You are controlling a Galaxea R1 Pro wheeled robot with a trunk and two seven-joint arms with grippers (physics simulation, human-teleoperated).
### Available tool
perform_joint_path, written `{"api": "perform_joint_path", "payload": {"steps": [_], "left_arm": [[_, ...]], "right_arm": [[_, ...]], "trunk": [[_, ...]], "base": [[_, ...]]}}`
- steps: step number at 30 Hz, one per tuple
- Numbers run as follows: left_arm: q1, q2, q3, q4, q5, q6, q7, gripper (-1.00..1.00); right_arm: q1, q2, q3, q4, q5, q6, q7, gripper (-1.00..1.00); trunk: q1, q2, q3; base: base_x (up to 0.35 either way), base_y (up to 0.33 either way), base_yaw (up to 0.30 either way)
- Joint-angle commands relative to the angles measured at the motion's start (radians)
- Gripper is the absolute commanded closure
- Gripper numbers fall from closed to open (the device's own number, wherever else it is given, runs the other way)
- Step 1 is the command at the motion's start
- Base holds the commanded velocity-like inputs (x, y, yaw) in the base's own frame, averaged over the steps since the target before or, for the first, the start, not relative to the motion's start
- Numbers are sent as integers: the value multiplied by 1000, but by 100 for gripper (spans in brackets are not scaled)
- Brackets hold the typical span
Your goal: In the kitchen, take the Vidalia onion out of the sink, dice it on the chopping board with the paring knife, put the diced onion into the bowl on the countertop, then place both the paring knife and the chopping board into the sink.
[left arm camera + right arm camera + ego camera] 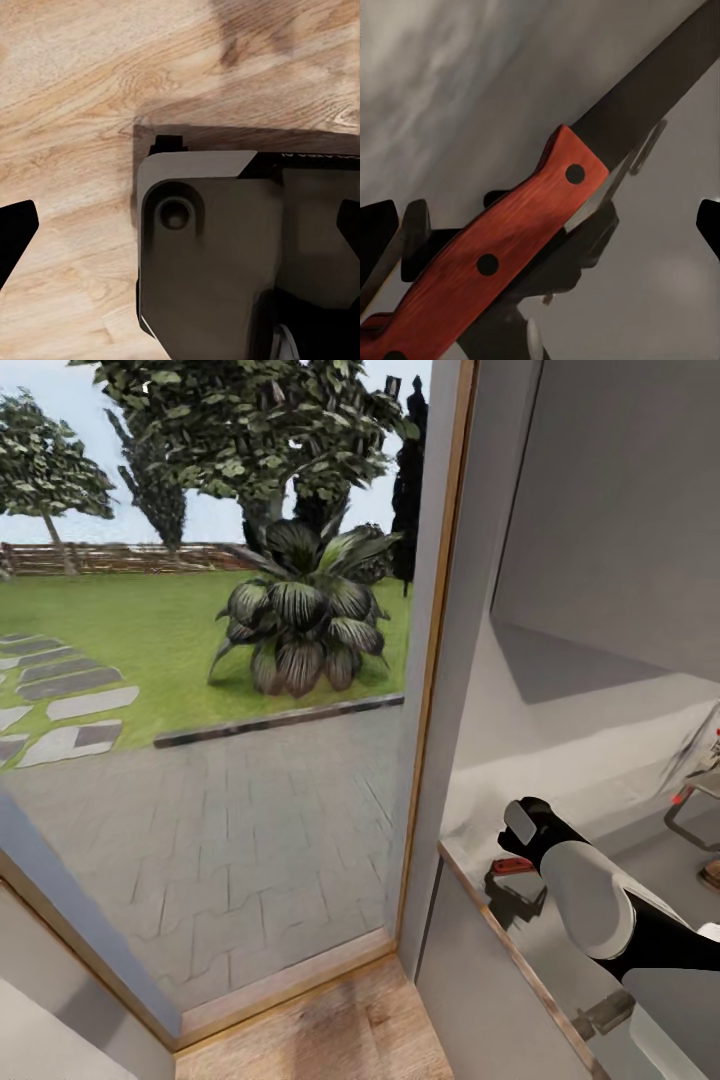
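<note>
A tall glass pane with a wooden frame [432, 660] looks out on a paved yard, a lawn, a broad-leaved plant [300, 615] and trees; beneath it runs a strip of light wooden floor [330, 1025]. To the right of the frame a grey tabletop [600, 800] stretches away under a pale wall, and at the far right edge part of a metal rack shows with red tips.

The right arm reaches over the tabletop, its right claw [520, 838] just above the paring knife [513, 866], which lies flat on the slab near the front edge. In the right wrist view the paring knife [502, 255] lies slantwise between the spread dark fingertips [376, 225], red riveted handle near, dark blade pointing away; the claw stands wide and grips nothing.

The left claw [180, 232] hangs over the wooden floor and the robot's own base [225, 255], its fingertips wide apart. No readable writing appears.
</note>
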Motion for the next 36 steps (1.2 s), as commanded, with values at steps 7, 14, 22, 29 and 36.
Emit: {"api": "perform_joint_path", "payload": {"steps": [7, 14, 22, 29, 36], "left_arm": [[-1, 1, -3, 2, 7, 1, 0, -100], [-1, 1, -3, 2, 7, 1, 0, -100], [-1, 3, -3, 2, 7, 1, 2, -100], [-1, 3, -3, 2, 7, 1, 2, -100], [-1, 3, -3, 2, 7, 1, 2, -100]], "right_arm": [[-1, 4, -4, 0, 7, 7, 1, -100], [-1, 5, -4, 1, 7, 7, 1, -100], [-1, 5, -4, 1, 7, 7, 1, -100], [-1, 5, -5, 1, 7, 7, 0, -100], [-1, 6, -4, 1, 7, 8, -2, -100]], "trunk": [[1, -2, -6], [1, -2, -15], [1, -2, -24], [1, -2, -25], [1, -2, -25]], "base": [[-1, 0, 0], [0, 0, 0], [0, 0, 0], [0, 0, 0], [0, 0, 0]]}}
